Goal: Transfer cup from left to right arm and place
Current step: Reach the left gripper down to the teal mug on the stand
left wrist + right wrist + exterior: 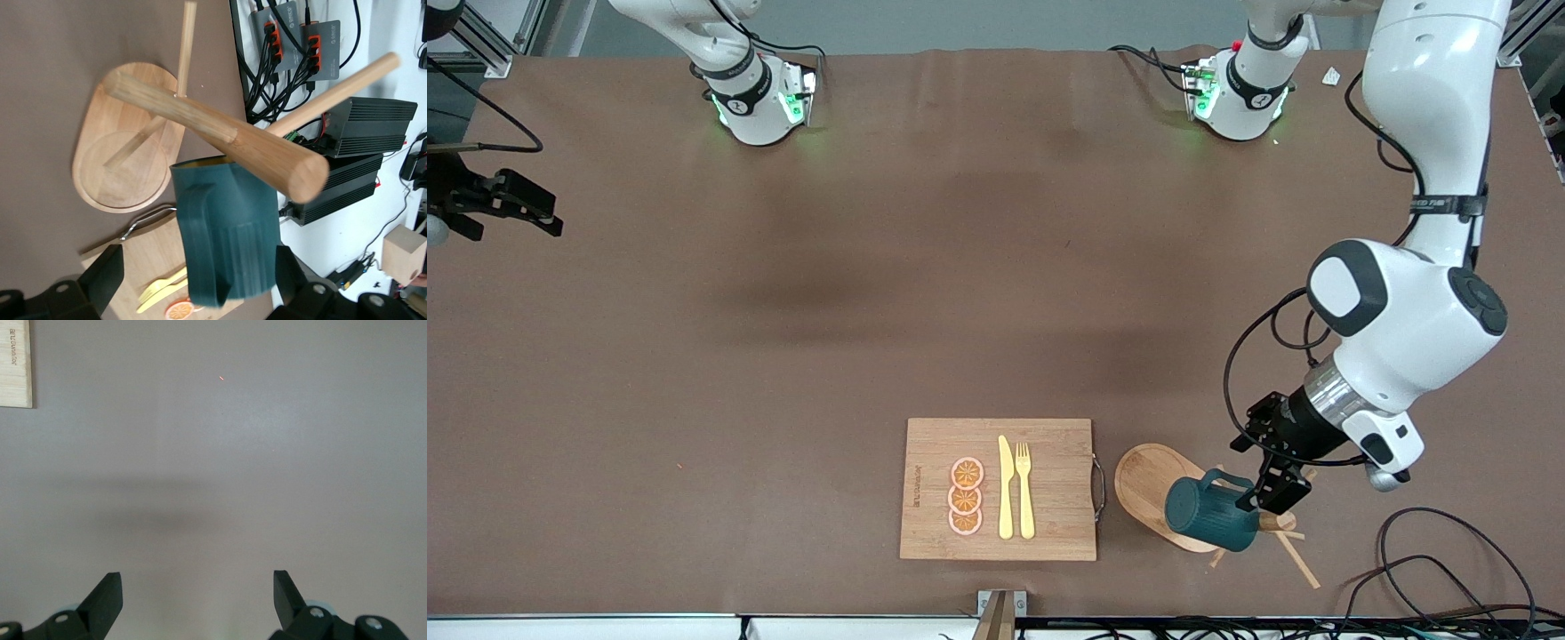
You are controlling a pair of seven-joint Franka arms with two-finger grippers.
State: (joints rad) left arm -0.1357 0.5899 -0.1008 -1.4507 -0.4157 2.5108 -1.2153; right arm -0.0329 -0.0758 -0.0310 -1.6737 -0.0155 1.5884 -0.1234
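1. The cup (1209, 514) hung on a wooden mug stand (1149, 484) near the left arm's end of the table, close to the front camera's edge. It lay tipped on its side – its long axis ran roughly level, the base toward the cutting board (1049, 516) and the mouth toward the stand's pegs.
2. In the left wrist view the cup (230, 233) showed its ribbed teal wall and loop handle, the handle's flat outer face turned to the camera; a thin yellowish rim marked the mouth, which sat against the thick wooden post (220, 133) of the stand.
3. The left gripper (1272, 489) was beside the cup at its mouth end, over the stand's pegs. Its fingers (103, 273) stood spread wide, 1 on each side of the cup's body, with a gap visible between the left pad and the ribbed wall – nothing was pinched.
4. The right gripper (503, 209) waited above the bare tabletop at the right arm's end, well apart from the cup. Its fingers (107, 597) were likewise spread, with only brown table (233, 453) between them.
5. The cutting board lay beside the stand's oval base and carried 3 orange slices (966, 496), a yellow knife (1006, 487) and a yellow fork (1025, 489), the cutlery lying parallel.
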